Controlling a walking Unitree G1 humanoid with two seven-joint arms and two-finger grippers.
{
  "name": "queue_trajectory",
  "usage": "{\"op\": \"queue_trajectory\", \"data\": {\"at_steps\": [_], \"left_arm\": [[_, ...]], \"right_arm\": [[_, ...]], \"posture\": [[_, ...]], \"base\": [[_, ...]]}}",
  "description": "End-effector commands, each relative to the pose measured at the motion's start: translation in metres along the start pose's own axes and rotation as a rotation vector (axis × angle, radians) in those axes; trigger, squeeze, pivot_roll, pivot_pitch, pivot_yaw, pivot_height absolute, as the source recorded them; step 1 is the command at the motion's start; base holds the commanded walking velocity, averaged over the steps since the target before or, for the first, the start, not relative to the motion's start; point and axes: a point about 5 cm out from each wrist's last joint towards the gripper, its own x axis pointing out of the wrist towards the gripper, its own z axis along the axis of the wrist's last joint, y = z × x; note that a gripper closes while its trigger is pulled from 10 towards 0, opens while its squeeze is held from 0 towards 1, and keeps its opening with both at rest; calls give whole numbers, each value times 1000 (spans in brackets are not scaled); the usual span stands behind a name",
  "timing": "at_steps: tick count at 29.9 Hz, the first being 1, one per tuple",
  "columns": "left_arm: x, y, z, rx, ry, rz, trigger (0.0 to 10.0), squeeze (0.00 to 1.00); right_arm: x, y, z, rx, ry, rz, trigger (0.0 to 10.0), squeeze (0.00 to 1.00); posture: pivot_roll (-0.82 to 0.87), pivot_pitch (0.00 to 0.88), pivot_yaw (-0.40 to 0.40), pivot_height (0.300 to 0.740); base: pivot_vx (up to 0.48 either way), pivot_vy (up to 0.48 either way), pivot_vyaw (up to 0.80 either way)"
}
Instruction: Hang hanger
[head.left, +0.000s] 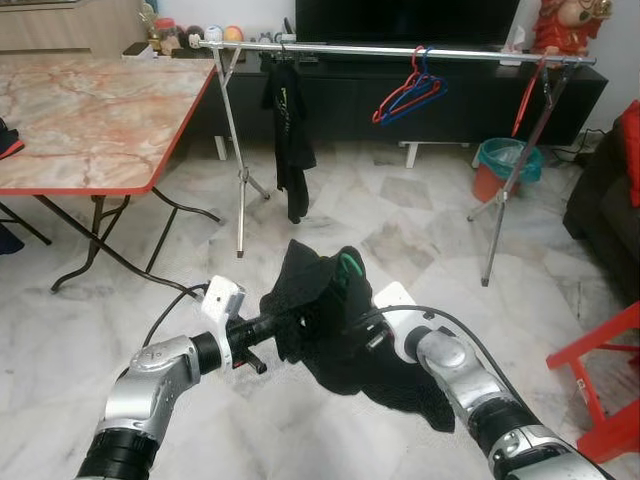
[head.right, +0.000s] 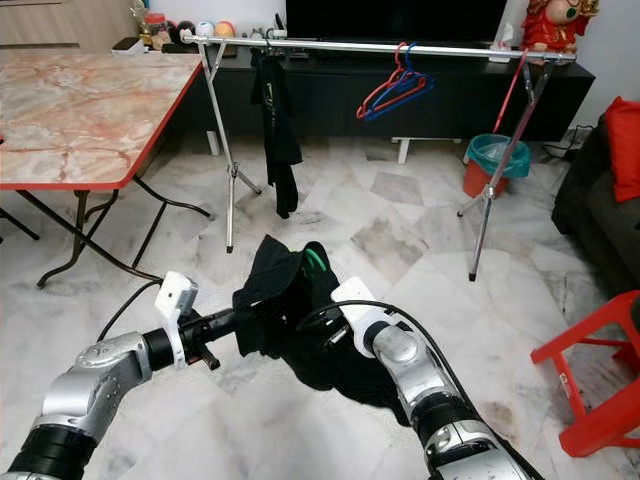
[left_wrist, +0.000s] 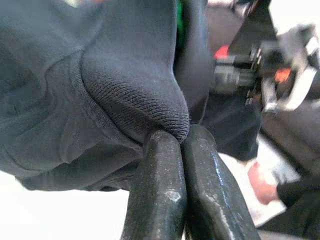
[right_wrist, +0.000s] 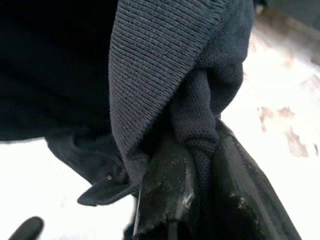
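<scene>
A black garment (head.left: 330, 320) with a green hanger (head.left: 349, 265) poking out of its top hangs between my two arms, low in front of me. My left gripper (head.left: 283, 325) is shut on the garment's ribbed edge (left_wrist: 150, 112) from the left. My right gripper (head.left: 352, 330) is shut on the cloth (right_wrist: 200, 125) from the right. Ahead stands a silver clothes rail (head.left: 400, 50) on folding legs. On it hang a black shirt (head.left: 288, 120) and red and blue hangers (head.left: 408, 95).
A marble-topped folding table (head.left: 90, 110) with a red rim stands at the left. A teal and red bin (head.left: 505, 165) sits behind the rail. A dark sofa (head.left: 610, 200) and a red frame (head.left: 605, 390) are at the right. Pale marble floor lies ahead.
</scene>
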Motion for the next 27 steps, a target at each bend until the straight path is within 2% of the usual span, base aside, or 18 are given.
{"op": "queue_trajectory", "data": {"at_steps": [1, 3, 6, 11, 12, 13, 17, 19, 24, 27], "left_arm": [[0, 1, 0, 33, 8, 15, 10000, 0], [0, 1, -1, 37, 31, 12, 10000, 0], [0, 9, -5, 54, 65, 95, 10000, 0], [-2, 10, -15, 59, 113, 89, 10000, 0], [-4, 8, -20, 60, 142, 75, 10000, 0], [-8, 6, -31, 72, 205, 54, 10000, 0], [-12, 7, -41, 86, 264, 65, 10000, 0], [-15, 7, -49, 118, 319, 60, 10000, 0], [-13, 7, -53, 150, 348, 73, 10000, 0], [-8, 16, -44, 182, 286, 191, 10000, 0]], "right_arm": [[1, -3, 16, 3, -102, -25, 10000, 0], [-1, -4, 18, 12, -138, -38, 10000, 0], [-3, -3, 24, 70, -208, 19, 10000, 0], [-6, -12, 30, 124, -259, -16, 10000, 0], [-7, -15, 32, 136, -274, -29, 10000, 0], [-9, -21, 35, 187, -312, -51, 10000, 0], [-10, -24, 40, 225, -350, -50, 10000, 0], [-11, -25, 45, 242, -384, -43, 10000, 0], [-9, -24, 48, 259, -396, -23, 10000, 0], [-9, -20, 50, 280, -411, 30, 10000, 0]], "posture": [[-2, 0, 18, 740], [4, 0, 20, 740], [2, 0, 25, 740], [-4, 0, 29, 740], [-6, 0, 30, 740], [-6, 0, 30, 740], [-4, 0, 28, 740], [-3, 0, 24, 740], [3, 0, 20, 740], [3, 0, 19, 740]], "base": [[0, 0, 0], [0, 0, 0], [0, 0, 0], [0, 0, 0], [0, 0, 0], [0, 0, 0], [0, 0, 0], [0, 0, 0], [0, 0, 0], [0, 0, 0]]}}
